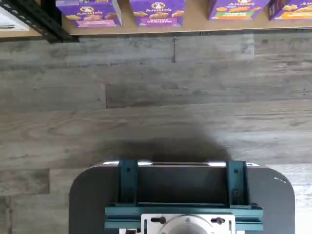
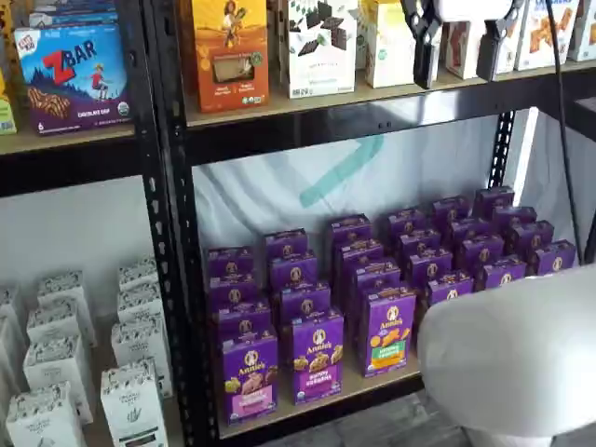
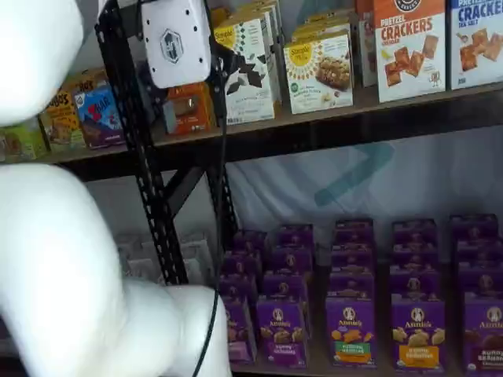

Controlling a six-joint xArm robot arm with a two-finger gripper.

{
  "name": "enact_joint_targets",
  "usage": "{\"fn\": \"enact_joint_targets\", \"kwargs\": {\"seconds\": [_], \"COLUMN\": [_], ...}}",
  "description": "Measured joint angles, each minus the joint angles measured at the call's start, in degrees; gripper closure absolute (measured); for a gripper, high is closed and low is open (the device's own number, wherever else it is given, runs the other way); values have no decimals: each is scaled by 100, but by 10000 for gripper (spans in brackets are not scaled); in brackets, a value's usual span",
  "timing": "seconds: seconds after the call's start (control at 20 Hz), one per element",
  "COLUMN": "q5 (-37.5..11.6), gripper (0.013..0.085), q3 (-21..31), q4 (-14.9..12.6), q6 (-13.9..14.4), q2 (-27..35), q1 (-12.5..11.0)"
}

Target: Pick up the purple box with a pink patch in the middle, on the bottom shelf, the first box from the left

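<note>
Hanging high at upper-shelf level, pincer (image 2: 458, 58) showed two black fingers w/ a plain gap between them: released, nothing held. Sat well above and apart from target.

Target location: purple box (image 2: 250, 376) stood upright at front of bottom shelf (image 2: 321, 400), pink band across lower front, just beside black perforated upright (image 2: 177, 251). Also seen in wrist view (image 1: 89, 13), near shelf front edge. Partly hidden behind white arm (image 3: 63, 259) in a shelf view.

Neighbours: Bunny Grahams carton (image 2: 318, 356) stood just beside target on its other side; green-orange carton (image 2: 388, 330) next along. More purple cartons packed in rows behind.

Step in hand, judged: approach, not yet begun.

Recommended procedure:
- Lowered approach needed w/ fingers kept apart; descent in front of shelf rail, then entry straight in.
- Fingers aligned to target's side faces; little room likely btwn upright and neighbour carton.
- Confirmed pink band before closing, since cartons looked near-identical.
- Withdrawn straight out, avoiding the board above.
</note>
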Motion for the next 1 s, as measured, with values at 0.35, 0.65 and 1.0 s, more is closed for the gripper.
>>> {"fn": "enact_joint_targets", "kwargs": {"seconds": [0.35,0.65,1.0], "q5": [-100,-367,-917], "gripper": [130,130,130], "q3": [74,394,1083], "q4": [-163,-466,-371], "q6": [42,228,208], "q2": [-47,-137,-280], "q1": [106,405,322]}}
